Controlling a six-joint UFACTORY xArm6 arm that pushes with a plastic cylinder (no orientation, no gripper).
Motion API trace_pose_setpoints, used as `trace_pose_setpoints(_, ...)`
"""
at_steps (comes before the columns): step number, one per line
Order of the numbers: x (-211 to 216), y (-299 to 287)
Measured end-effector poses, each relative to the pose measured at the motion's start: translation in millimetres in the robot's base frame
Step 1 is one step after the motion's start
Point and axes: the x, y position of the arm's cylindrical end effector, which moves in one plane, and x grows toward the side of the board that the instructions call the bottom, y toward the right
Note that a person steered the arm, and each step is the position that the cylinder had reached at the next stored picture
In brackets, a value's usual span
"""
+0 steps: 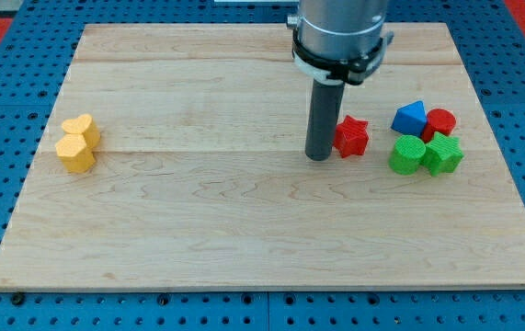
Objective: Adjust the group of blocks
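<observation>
Blocks cluster at the frame's right, blue triangle (409, 117), red cylinder (441, 120), green cylinder (406, 154) and green star (443, 153), while my tip (318, 157), a bare rod with no pincer and gripping nothing, sits just left of the red star (352, 136); two yellow blocks (77, 142) touch at far left on the wooden board (244, 230).

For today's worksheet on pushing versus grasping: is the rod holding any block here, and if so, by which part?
Nothing is held. My tip stands just left of the red star block, close beside it; contact cannot be told.
</observation>
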Motion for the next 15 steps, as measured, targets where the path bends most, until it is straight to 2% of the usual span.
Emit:
trace_pose_setpoints(1, -8, 18)
trace_pose_setpoints(2, -14, 63)
trace_pose_setpoints(3, -24, 72)
trace_pose_setpoints(4, -43, 42)
trace_pose_setpoints(5, -84, 33)
trace_pose_setpoints(6, -96, 82)
trace_pose_setpoints(7, -96, 126)
trace_pose_setpoints(10, -70, 126)
trace_pose_setpoints(12, -78, 126)
trace_pose_setpoints(15, -59, 126)
